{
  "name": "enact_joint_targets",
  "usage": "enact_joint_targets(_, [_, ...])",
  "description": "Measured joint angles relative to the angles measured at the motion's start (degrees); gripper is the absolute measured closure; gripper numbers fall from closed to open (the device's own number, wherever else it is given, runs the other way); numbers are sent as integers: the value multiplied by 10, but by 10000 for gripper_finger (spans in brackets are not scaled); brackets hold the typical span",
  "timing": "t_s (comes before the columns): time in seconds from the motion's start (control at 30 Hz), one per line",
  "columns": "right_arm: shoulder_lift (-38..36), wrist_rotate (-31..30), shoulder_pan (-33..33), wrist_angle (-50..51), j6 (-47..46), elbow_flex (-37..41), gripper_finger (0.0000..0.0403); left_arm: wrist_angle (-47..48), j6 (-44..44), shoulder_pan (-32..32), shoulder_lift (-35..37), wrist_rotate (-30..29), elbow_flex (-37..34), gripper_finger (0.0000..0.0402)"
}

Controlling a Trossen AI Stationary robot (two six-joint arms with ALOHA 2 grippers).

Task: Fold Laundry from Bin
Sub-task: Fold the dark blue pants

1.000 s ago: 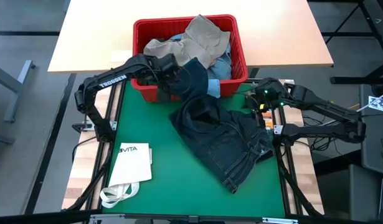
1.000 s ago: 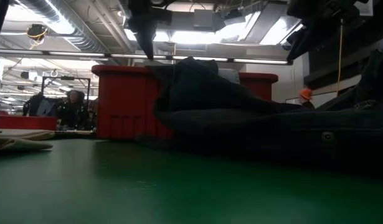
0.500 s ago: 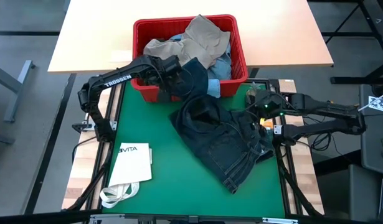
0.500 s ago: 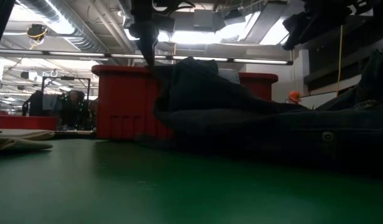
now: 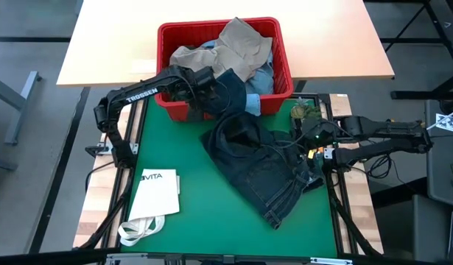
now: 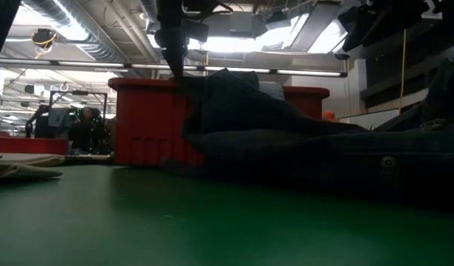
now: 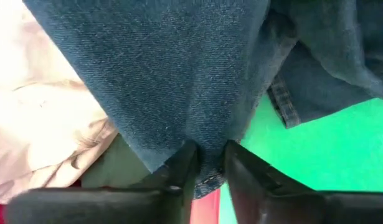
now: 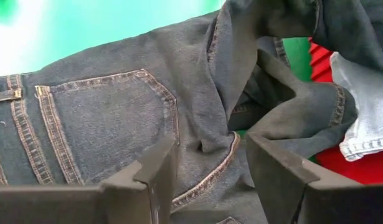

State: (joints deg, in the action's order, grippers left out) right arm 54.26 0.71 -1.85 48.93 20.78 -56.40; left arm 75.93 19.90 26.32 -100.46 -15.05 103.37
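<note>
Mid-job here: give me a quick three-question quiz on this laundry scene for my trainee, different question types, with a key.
1. True or false: the dark jeans lie wholly inside the red bin.
2. Multiple choice: the left gripper is shut on
A. the tan trousers
B. the dark jeans, at the bin's front rim
C. the white tote bag
3. Fill in: the right gripper is ____, over the jeans' back pocket on the green mat.

Key:
1. False. Most of the jeans lie spread on the mat, with one part running up over the bin's rim.
2. B
3. open
</note>
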Motion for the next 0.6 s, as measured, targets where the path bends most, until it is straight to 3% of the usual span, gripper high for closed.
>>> enact_joint_targets(0.2, [6, -12, -13, -2, -13, 0, 215, -1, 2, -13, 3, -24, 0, 393])
enact_joint_targets(0.6, [87, -11, -19, -42, -39, 0, 215, 36, 7, -58, 13, -102, 25, 398])
